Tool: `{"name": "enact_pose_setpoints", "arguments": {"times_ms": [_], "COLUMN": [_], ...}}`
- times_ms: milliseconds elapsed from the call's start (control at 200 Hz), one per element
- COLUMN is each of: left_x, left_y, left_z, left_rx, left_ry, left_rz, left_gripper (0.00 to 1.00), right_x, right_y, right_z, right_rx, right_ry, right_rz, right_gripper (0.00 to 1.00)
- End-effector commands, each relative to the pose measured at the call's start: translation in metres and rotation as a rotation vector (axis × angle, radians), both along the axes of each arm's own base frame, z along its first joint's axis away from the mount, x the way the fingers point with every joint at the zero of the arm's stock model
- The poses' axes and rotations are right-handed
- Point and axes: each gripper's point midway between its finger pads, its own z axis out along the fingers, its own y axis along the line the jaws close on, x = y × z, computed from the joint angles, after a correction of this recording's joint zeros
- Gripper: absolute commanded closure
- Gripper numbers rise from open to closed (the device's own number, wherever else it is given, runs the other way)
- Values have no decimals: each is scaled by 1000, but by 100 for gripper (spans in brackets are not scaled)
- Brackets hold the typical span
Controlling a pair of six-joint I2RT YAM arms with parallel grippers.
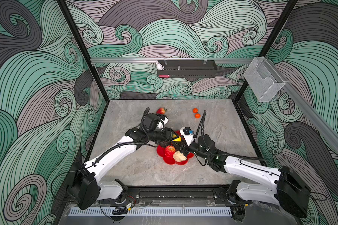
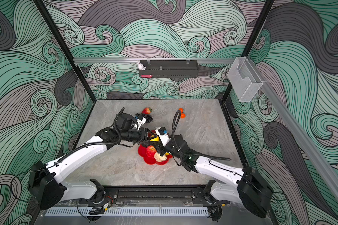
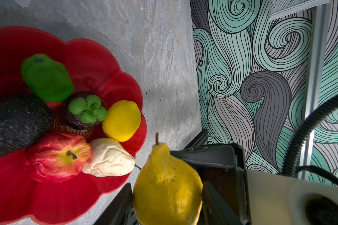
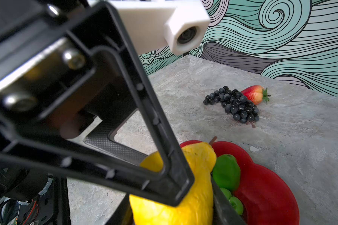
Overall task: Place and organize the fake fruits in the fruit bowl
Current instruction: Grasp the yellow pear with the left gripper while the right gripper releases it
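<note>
Fruit bowl (image 1: 169, 160), a glossy red scalloped dish, sat central in both top views, holding fake fruits (image 1: 170, 151); in the left wrist view the left gripper (image 3: 167, 191) flanked a wrinkled yellow plastic pear (image 3: 164, 171), grip impossible to tell; in the right wrist view the right gripper (image 4: 173, 210) pinched that pear by the bowl's rim.

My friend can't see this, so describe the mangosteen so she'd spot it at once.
Find the red scalloped fruit bowl on the grey table. Near its middle, between the green fruit, black avocado and lemon, sits the mangosteen. It alone is small, dark purple and capped with fat green leaves.
</note>
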Motion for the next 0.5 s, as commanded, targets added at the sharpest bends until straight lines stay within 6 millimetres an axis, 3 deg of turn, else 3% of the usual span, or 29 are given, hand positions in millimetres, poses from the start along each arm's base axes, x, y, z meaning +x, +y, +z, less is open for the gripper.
{"name": "enact_pose_setpoints", "arguments": {"times_ms": [0, 180, 340, 495], "left_x": [0, 0, 0, 0], "left_y": [-10, -11, -13, -13], "left_z": [13, 9, 5, 3], "left_rx": [-36, -31, -17, -14], "left_ry": [-10, 0, 8, 11], "left_rz": [-36, -44, -55, -55], "left_gripper": [42, 42, 36, 40], "right_x": [4, 5, 6, 8], "right_y": [10, 13, 14, 15], "right_z": [26, 29, 31, 30], "right_rx": [64, 70, 78, 76], "right_ry": [-46, -47, -45, -40], "right_rz": [4, 5, 3, -1], "right_gripper": [54, 54, 54, 54]}}
